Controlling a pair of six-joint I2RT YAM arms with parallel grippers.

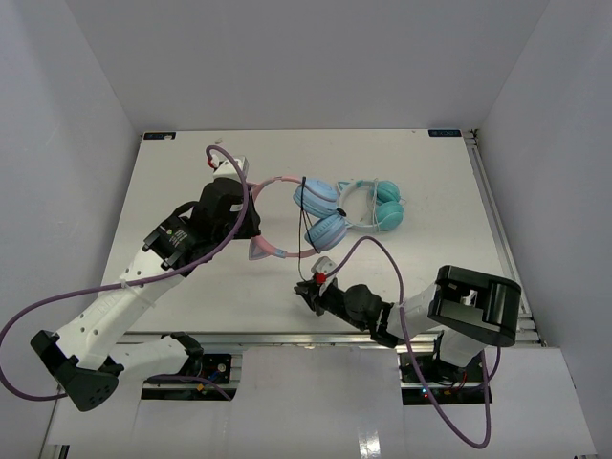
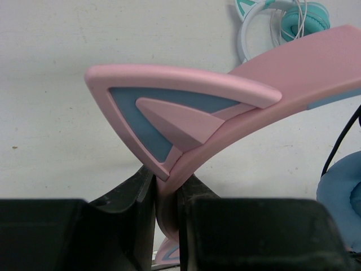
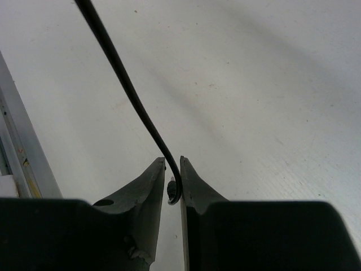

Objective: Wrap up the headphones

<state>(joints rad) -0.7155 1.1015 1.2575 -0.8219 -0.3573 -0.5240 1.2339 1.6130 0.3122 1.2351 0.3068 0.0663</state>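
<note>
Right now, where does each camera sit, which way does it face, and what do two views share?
Top external: above and behind the bases, looking down on the table; both arms, left gripper and right gripper show.
Left wrist: on the left arm, looking along its fingers clamped on the band of the pink headphones.
Right wrist: on the right arm, facing the tabletop, fingers astride the black cable.
Shared: top and left wrist both show the teal headphones.

Lying flat on the white tabletop (image 1: 182,182), right of centre: second cat-ear headphones (image 1: 375,204), pale headband, teal cups. Possibly a thin white cord looped over them. Metal rail (image 1: 492,206) along the right edge.
</note>
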